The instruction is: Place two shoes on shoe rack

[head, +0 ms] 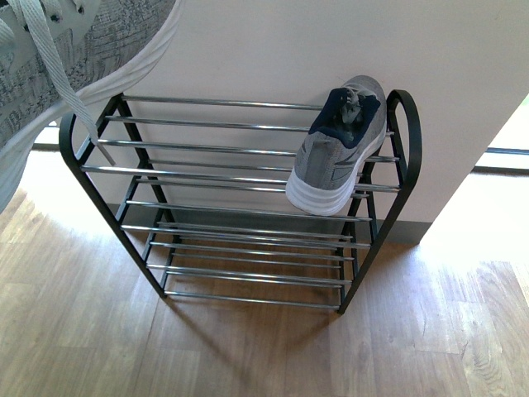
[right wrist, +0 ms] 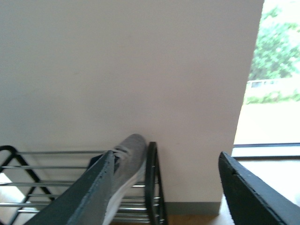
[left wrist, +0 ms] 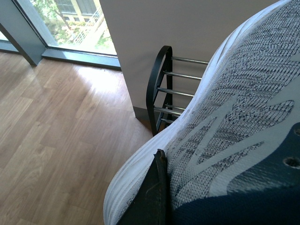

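Grey sneaker (head: 339,157) set on the top tier of the shoe rack (head: 248,281), right of frame, second sneaker (head: 58,58) held aloft at upper left, clamped by left gripper (left wrist: 160,185), right gripper (right wrist: 166,159) spread wide, nothing held.

Right claw (right wrist: 166,157): two broad matte-black fingers (right wrist: 89,192), rough textured edges.

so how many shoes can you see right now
2. One shoe sits on the shoe rack's top tier at its right end. The second shoe is held in the air near the rack's left end. No others show.
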Robot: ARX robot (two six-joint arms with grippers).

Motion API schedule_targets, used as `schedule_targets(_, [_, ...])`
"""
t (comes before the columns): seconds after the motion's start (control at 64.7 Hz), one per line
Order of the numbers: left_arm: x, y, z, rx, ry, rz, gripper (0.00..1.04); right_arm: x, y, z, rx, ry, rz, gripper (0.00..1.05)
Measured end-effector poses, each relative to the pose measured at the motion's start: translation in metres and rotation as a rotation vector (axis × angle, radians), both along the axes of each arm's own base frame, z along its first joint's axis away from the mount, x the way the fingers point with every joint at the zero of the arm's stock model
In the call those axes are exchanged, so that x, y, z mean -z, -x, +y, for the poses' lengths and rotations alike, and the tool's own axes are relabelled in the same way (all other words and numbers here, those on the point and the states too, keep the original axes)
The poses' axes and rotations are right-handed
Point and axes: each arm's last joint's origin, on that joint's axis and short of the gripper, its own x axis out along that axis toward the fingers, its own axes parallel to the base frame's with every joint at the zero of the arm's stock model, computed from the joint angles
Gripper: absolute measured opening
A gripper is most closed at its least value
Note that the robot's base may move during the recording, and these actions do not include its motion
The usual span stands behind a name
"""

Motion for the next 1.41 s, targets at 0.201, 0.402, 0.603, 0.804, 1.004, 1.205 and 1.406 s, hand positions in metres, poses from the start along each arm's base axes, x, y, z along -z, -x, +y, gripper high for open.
schedule_targets(0.201, [0.000,0.000,0.000,0.006,0.002,0.001,0.02,0.020,0.011,-0.011,-0.004,0.080,0.005,0.27])
schedule_targets(0.402, [0.000,0.000,0.000,0.004,0.002,0.001,0.02,0.031,0.019,-0.018,0.000,0.099,0.000,0.01])
schedule_targets(0.603, [0.000,0.000,0.000,0.003,0.001,0.001,0.02,0.041,0.028,-0.031,0.007,0.099,0.000,0.02])
schedule_targets(0.804, [0.000,0.000,0.000,0.003,0.001,0.001,0.02,0.049,0.035,-0.031,0.002,0.099,0.000,0.02])
schedule_targets(1.004, [0.000,0.000,0.000,0.003,0.001,0.001,0.02,0.052,0.039,-0.031,0.004,0.100,-0.025,0.02])
schedule_targets(1.205, [0.000,0.000,0.000,0.003,0.001,0.001,0.02,0.052,0.043,-0.031,0.003,0.099,-0.024,0.02])
schedule_targets(1.406, [0.000,0.000,0.000,0.002,0.001,0.001,0.02,0.055,0.054,-0.031,0.004,0.100,-0.017,0.02])
